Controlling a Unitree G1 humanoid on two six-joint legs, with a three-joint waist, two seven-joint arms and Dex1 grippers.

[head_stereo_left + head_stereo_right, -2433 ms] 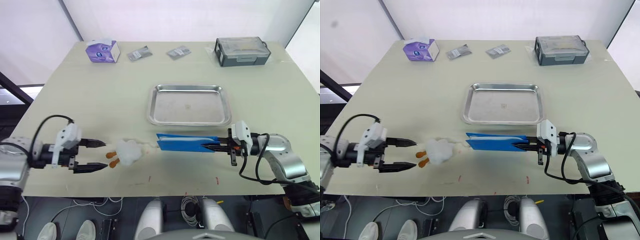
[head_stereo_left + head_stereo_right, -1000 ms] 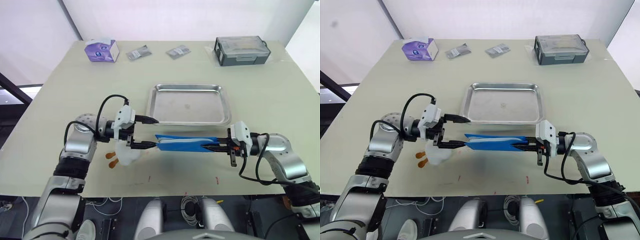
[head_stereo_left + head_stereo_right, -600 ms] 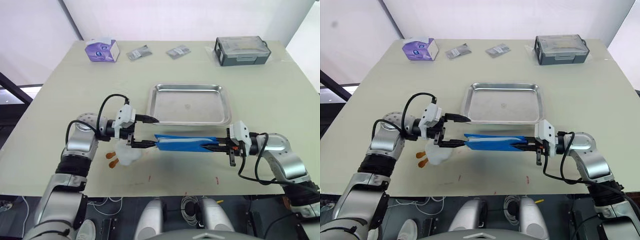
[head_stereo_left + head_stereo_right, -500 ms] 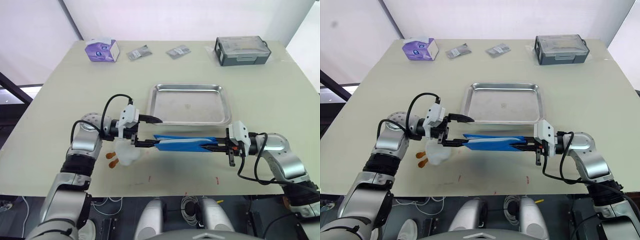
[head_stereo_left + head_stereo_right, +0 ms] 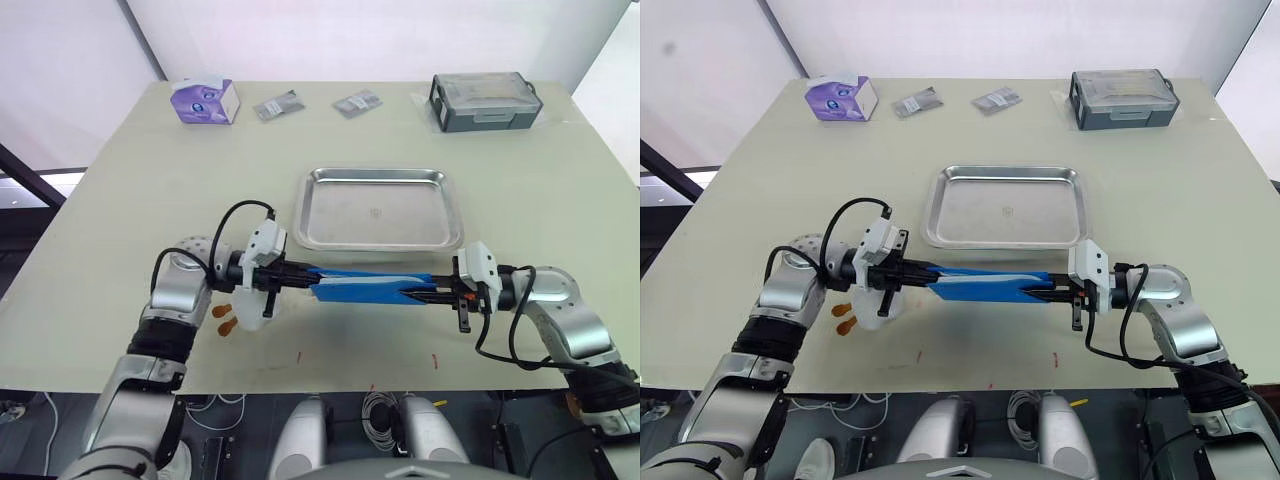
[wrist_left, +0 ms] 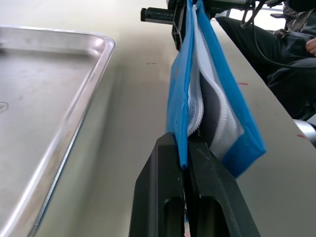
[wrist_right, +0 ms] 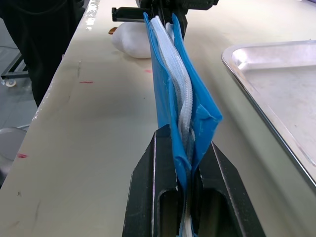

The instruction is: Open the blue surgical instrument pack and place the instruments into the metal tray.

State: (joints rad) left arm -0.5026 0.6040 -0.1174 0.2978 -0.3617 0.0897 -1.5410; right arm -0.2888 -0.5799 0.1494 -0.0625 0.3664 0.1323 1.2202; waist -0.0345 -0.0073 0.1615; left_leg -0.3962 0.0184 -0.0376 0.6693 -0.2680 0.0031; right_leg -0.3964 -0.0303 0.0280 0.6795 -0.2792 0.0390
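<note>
Near the front edge of the tabletop (image 5: 140,160), the blue surgical instrument pack (image 5: 365,285) is stretched edgewise between both grippers. The left gripper (image 5: 305,274) is clamped on its left end, and the right gripper (image 5: 418,294) is clamped on its right end. The metal tray (image 5: 440,240), holding nothing, lies just behind it. A purple tissue box (image 5: 205,101), two grey sachets (image 5: 278,107) and a grey lidded box (image 5: 485,101) line the far edge.

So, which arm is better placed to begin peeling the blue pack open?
Probably the left. The left gripper pinches a single blue flap of the blue surgical instrument pack, while the right gripper clamps the whole thickness and can anchor it.
</note>
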